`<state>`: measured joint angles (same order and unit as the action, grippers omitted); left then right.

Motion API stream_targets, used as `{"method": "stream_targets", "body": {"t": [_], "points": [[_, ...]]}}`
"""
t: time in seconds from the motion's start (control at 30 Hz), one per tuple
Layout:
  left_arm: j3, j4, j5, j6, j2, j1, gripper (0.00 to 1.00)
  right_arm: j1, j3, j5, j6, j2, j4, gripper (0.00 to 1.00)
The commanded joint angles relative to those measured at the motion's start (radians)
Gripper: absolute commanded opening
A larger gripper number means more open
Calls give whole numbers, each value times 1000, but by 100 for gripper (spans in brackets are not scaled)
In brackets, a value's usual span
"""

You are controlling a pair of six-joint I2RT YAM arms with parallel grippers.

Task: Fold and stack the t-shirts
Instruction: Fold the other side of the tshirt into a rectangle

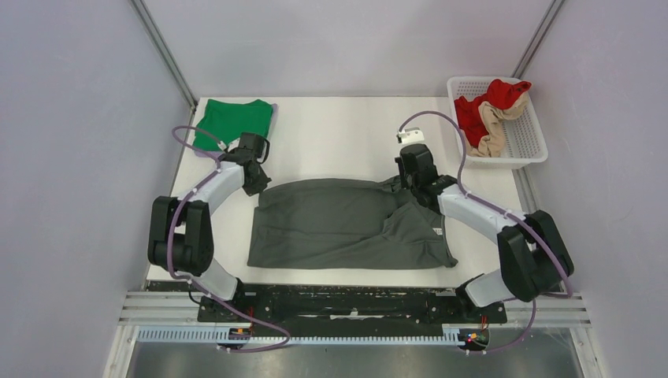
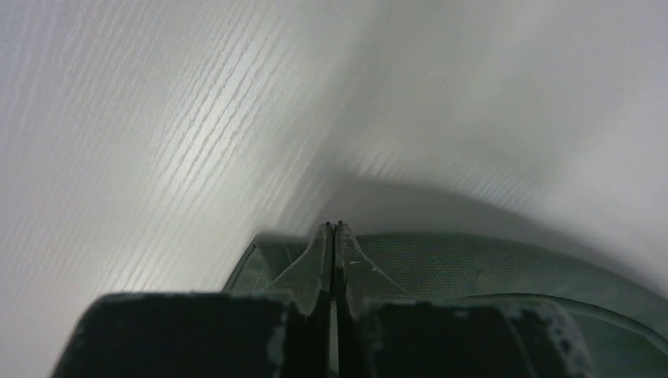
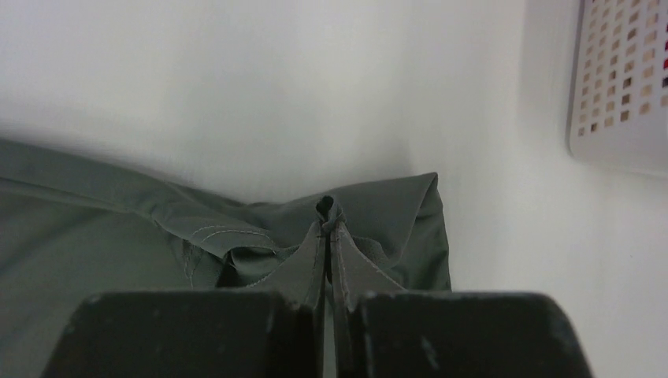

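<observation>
The dark grey t-shirt (image 1: 346, 224) lies spread in the middle of the table, its right side folded over and creased. My left gripper (image 1: 256, 183) is at its far left corner; in the left wrist view the gripper (image 2: 333, 227) is shut with grey cloth (image 2: 488, 264) drawn up around the fingers. My right gripper (image 1: 411, 185) is at the far right corner; in the right wrist view the gripper (image 3: 329, 216) is shut on a pinch of the shirt (image 3: 157, 228) that pokes out at the tips. The green t-shirt (image 1: 232, 122) lies folded at the far left.
A white lattice basket (image 1: 526, 150) stands at the far right and holds a red garment (image 1: 496, 98) and a beige garment (image 1: 492, 134). Its corner shows in the right wrist view (image 3: 622, 79). Grey walls enclose the white table (image 1: 339, 134).
</observation>
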<state>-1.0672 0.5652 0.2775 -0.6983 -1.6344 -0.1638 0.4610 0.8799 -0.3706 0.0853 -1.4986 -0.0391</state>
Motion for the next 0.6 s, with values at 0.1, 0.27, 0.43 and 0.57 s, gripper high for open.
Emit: {"method": "stream_targets", "body": {"t": [0.1, 0.27, 0.43, 0.57], "points": [[116, -51, 1, -8, 167, -8, 2, 57, -110, -120, 48, 224, -140, 0], [179, -55, 12, -19, 243, -8, 2, 97, -146, -115, 71, 353, -246, 0], [229, -74, -15, -23, 295, -9, 2, 147, -178, -106, 118, 450, -357, 0], [260, -79, -18, -24, 327, -11, 2, 194, -203, -111, 170, 509, -451, 0]]}}
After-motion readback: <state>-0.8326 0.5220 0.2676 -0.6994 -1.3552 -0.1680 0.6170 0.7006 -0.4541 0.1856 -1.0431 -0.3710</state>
